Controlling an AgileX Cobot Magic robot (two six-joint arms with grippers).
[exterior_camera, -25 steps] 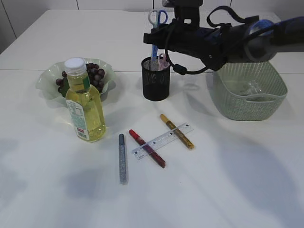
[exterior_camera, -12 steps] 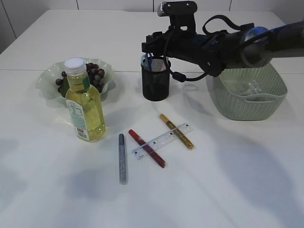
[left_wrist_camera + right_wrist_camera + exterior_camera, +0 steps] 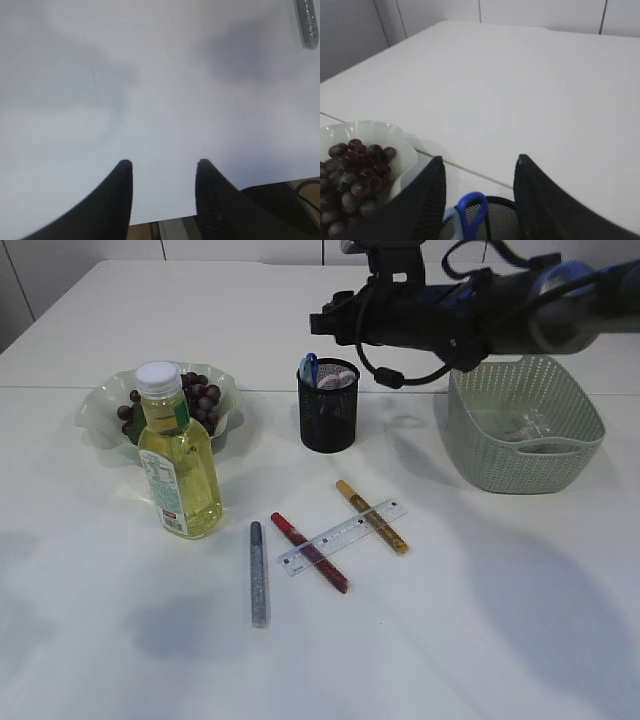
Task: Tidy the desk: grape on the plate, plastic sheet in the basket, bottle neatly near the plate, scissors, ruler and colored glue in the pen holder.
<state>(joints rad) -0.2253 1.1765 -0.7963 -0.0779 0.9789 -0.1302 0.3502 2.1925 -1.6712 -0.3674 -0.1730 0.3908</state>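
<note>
Hovering above black mesh pen holder (image 3: 329, 406) w/ blue-handled scissors (image 3: 471, 212) inside, R gripper (image 3: 477, 192) is open & empty; clear plastic ruler (image 3: 343, 536) lies diagonally across glue sticks, below-front, nearer R arm; L gripper (image 3: 162, 192) open, empty.

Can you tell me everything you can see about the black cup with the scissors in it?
The pen holder is a black round cup that looks like wire mesh. It stands upright on the white table, between the plate of grapes and the green basket, touching neither. The blue-handled scissors poke out of its top, with something pinkish beside them. The right gripper hangs open just above it.
</note>
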